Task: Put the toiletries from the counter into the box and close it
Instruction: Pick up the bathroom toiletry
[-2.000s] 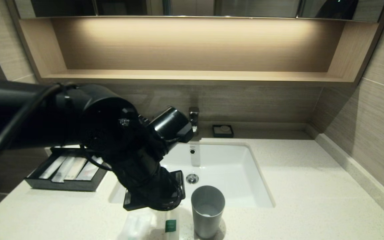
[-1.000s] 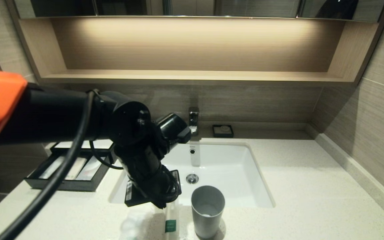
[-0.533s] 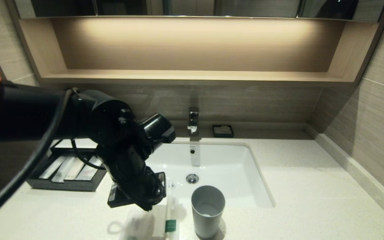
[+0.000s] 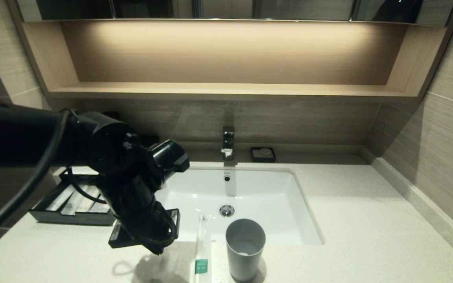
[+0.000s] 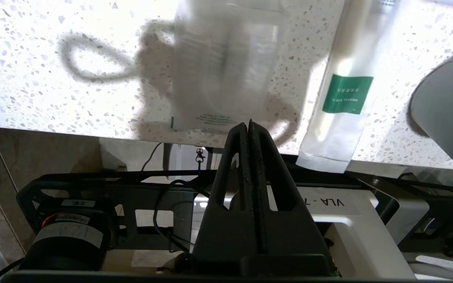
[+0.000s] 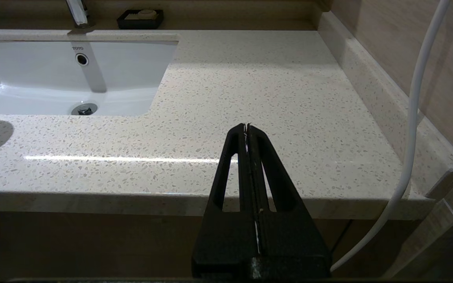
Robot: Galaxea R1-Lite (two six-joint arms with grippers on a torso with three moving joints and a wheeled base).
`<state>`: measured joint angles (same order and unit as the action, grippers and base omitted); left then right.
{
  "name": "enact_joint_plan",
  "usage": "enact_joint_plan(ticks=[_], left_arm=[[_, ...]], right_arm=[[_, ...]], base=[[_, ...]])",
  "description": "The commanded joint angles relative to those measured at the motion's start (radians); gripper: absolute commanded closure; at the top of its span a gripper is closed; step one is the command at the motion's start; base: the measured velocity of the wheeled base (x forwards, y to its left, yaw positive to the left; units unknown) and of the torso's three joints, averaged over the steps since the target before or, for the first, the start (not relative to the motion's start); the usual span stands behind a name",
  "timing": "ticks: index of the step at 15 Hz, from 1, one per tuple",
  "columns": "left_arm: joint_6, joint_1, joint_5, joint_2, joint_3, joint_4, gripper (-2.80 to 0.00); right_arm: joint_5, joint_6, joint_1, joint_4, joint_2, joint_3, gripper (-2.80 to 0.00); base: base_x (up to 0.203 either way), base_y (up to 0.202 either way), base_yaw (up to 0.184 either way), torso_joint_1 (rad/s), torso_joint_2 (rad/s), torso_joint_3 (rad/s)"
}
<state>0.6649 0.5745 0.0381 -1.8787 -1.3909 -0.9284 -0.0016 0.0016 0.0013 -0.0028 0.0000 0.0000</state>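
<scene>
Over the front edge of the counter, the left gripper hangs with its fingers pressed flat together, empty above the near edge of the translucent packet, which still lies on the stone. Judgement: this is the step before the pick-up, packet still to go to the box at the robot's left.

Layout:
- Box stands on the counter left of the sink, drawer pulled out; pale slim items already lie in its compartments (exact count not clear, the arm covers part of it).
- One paper-wrapped stick with a green band lies on the counter between the sink's front rim and the near edge, just beside the grey cup.
- Right gripper is parked at the right end of the counter, fingers closed on nothing.

How to do the carry well (my reading only):
- Grip will be on a limp, slippery packet, so move smoothly; a jerk could slide it out.
- Keep it high enough that the dangling part passes over the drawer's front wall.
- Lower into a free compartment before letting go, so the packet lies flat and does not jam the drawer when it closes.
- Stay away from the cup and the remaining stick on the way.

Remaining: packet and stick, then closing the drawer.
</scene>
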Motion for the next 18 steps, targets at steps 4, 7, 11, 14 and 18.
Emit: enact_joint_plan(ticks=[4, 7, 11, 14, 18], left_arm=[[0.011, -0.011, 0.014, -0.044, -0.029, -0.008, 0.00], [0.017, -0.011, 0.020, -0.065, -0.056, -0.017, 0.00], [0.018, -0.049, 0.023, -0.123, -0.110, -0.077, 0.00], [0.071, -0.050, 0.037, -0.152, -0.156, -0.081, 0.00], [0.140, -0.047, 0.058, -0.169, -0.162, -0.086, 0.00]], right_arm=[[0.000, 0.000, 0.000, 0.000, -0.002, 0.002, 0.00], [0.000, 0.000, 0.000, 0.000, -0.002, 0.002, 0.00], [0.000, 0.000, 0.000, 0.000, -0.002, 0.002, 0.00], [0.000, 0.000, 0.000, 0.000, -0.002, 0.002, 0.00], [0.000, 0.000, 0.000, 0.000, -0.002, 0.002, 0.00]], base=[[0.000, 0.000, 0.000, 0.000, 0.00, 0.000], [0.000, 0.000, 0.000, 0.000, 0.00, 0.000], [0.000, 0.000, 0.000, 0.000, 0.00, 0.000], [0.000, 0.000, 0.000, 0.000, 0.00, 0.000], [0.000, 0.000, 0.000, 0.000, 0.00, 0.000]])
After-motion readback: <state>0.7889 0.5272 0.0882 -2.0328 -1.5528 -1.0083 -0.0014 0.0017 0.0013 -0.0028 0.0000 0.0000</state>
